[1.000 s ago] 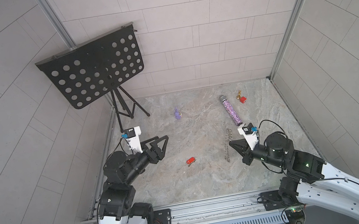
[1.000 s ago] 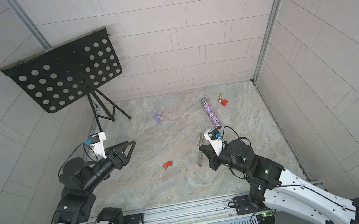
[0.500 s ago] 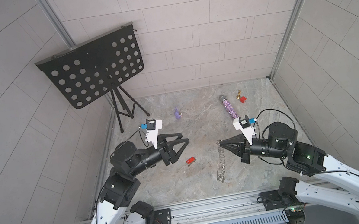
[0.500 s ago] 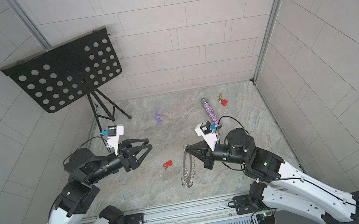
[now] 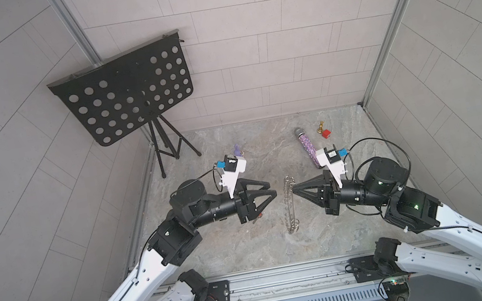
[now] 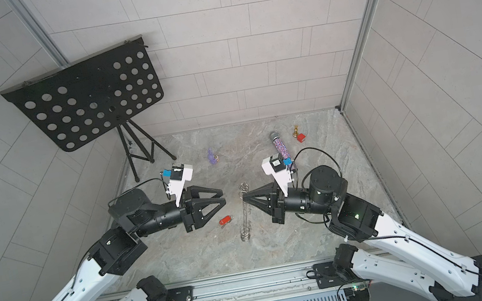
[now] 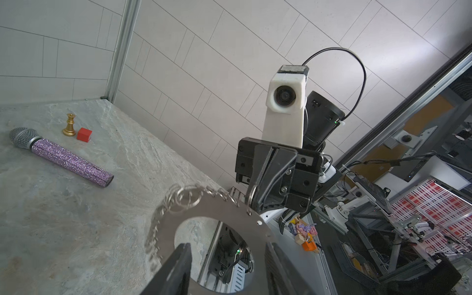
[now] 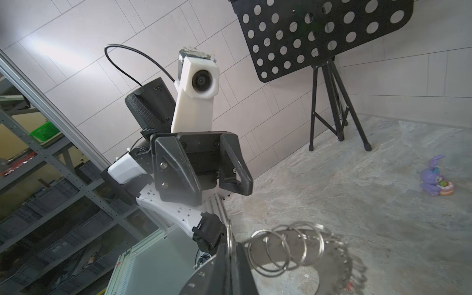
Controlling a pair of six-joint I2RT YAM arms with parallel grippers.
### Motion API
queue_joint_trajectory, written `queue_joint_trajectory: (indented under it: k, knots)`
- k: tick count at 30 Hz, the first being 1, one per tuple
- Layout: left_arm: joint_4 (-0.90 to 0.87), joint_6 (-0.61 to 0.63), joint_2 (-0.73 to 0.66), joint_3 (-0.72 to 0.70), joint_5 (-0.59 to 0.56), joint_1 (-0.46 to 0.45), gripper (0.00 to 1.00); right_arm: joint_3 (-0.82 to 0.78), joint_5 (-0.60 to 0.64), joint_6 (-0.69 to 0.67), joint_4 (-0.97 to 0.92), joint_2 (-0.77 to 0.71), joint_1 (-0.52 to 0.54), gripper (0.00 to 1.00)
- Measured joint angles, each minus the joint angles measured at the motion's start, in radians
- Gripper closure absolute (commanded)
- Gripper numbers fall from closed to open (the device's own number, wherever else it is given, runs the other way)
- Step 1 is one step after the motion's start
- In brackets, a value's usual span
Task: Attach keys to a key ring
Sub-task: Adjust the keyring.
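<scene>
Right gripper point(image 5: 293, 188) clamps the rim of the flat grey loop-fringed metal key ring point(image 5: 289, 207) (likely rigid, slick); left gripper point(image 5: 272, 188) stands parted. Take the key ring with the left gripper too.

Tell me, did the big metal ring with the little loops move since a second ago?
Yes. The key ring, pinched by the fingers of the right gripper, has moved away from the sparkly microphone and closer to the red-tagged key.

Red-tagged key point(image 6: 225, 220), grey key ring point(image 7: 217, 209), glittery purple microphone point(image 7: 69, 159), gold chess piece point(image 7: 69, 125), red cube point(image 7: 84, 134)
</scene>
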Motion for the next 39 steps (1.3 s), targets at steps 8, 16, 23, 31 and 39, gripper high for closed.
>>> queue_joint_trajectory:
  k: [8, 16, 23, 31, 39]
  knots:
    - [0.006, 0.028, 0.01, 0.01, -0.011, -0.035, 0.61, 0.002, -0.045, 0.095, 0.069, 0.05, 0.0, 1.0]
    - [0.016, 0.045, 0.009, 0.027, -0.011, -0.06, 0.7, 0.001, -0.048, 0.164, 0.14, 0.068, 0.0, 1.0]
    - [0.016, 0.055, 0.013, 0.036, -0.035, -0.066, 0.68, 0.0, -0.054, 0.19, 0.165, 0.08, 0.0, 1.0]
    - [0.021, 0.067, 0.029, 0.051, -0.06, -0.071, 0.68, -0.006, -0.058, 0.209, 0.178, 0.08, 0.0, 1.0]
    - [0.027, 0.067, 0.05, 0.059, -0.063, -0.085, 0.68, -0.014, -0.057, 0.223, 0.191, 0.084, 0.0, 1.0]
